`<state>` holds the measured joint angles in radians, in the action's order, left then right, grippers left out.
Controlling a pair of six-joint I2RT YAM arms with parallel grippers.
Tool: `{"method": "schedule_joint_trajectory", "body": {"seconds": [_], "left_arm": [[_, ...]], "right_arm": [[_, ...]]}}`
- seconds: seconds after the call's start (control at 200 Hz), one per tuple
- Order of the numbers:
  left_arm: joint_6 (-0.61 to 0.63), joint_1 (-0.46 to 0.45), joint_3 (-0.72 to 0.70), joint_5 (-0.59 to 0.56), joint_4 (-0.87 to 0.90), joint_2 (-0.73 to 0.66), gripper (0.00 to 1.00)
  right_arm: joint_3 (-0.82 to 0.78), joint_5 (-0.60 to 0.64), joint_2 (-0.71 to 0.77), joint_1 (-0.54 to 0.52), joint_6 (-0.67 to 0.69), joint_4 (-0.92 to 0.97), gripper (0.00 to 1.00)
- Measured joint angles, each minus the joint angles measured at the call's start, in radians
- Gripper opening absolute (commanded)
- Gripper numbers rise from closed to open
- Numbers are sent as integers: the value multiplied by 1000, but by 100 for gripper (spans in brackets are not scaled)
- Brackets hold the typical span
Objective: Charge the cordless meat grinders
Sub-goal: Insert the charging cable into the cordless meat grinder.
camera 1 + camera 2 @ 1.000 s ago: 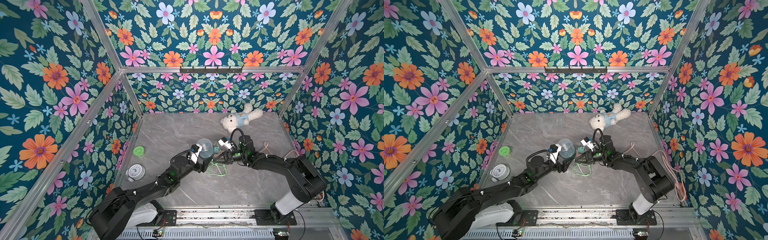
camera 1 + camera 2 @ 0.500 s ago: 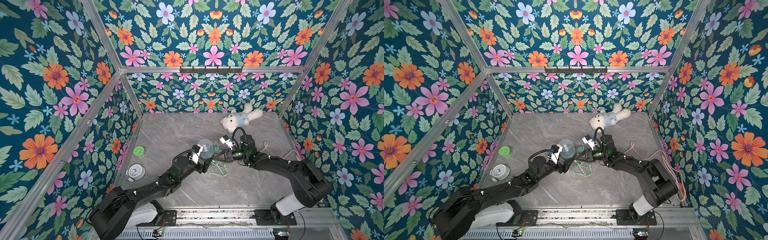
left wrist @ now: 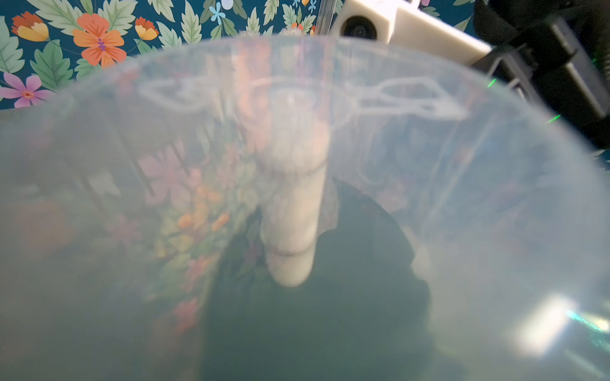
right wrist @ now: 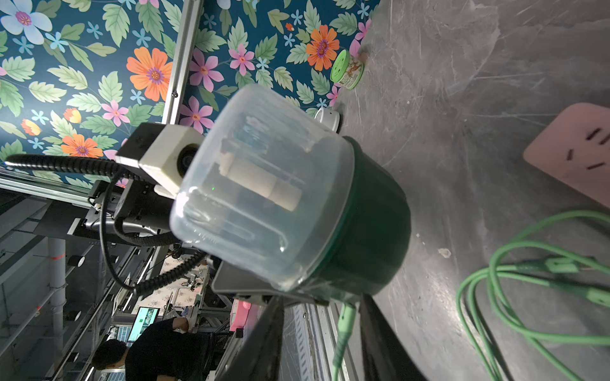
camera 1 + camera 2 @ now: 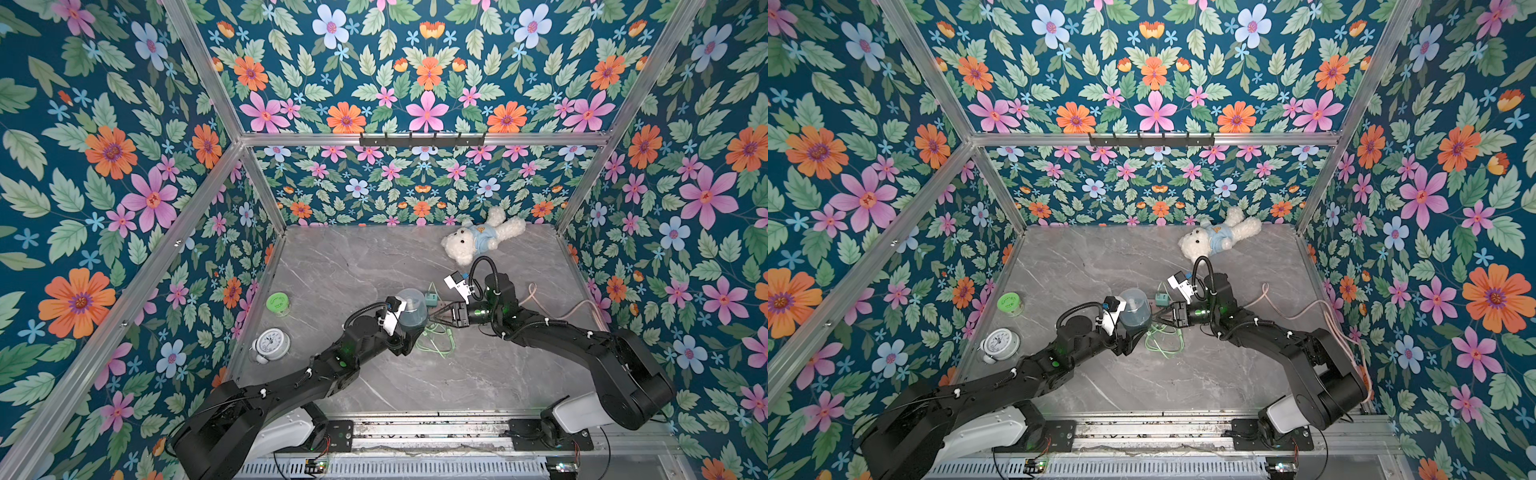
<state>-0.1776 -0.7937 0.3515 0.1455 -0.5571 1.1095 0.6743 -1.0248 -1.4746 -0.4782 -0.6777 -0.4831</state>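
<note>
Your left gripper (image 5: 408, 335) clamps the grinder (image 5: 411, 309) mid-table and your right gripper (image 5: 434, 318) has its jaws apart around the green plug (image 4: 344, 316) at its base; snag the cable (image 4: 495, 297) on withdrawal and that plug likely pulls loose.

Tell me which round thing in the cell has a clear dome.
The meat grinder, mid-table: clear dome over a teal base. The green jar and alarm clock lack one.
</note>
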Motion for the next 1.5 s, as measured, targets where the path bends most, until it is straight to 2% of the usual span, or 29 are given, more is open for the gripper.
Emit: {"method": "schedule_joint_trajectory", "body": {"seconds": [0.435, 0.745, 0.885, 1.18, 1.5], "left_arm": [[-3, 2, -47, -121, -64, -40, 56], [2, 2, -55, -139, -94, -48, 56], [9, 1, -55, -142, -100, -39, 56], [26, 0, -67, -142, -125, -35, 56], [27, 0, -76, -138, -153, -41, 56]], "right_arm": [[-61, 7, -29, -40, -57, -77, 46], [-56, -3, -62, -54, -102, -134, 46], [-48, -16, -86, -67, -119, -165, 39], [-40, -43, -160, -75, -195, -256, 32], [-27, -66, -192, -80, -239, -327, 15]]}}
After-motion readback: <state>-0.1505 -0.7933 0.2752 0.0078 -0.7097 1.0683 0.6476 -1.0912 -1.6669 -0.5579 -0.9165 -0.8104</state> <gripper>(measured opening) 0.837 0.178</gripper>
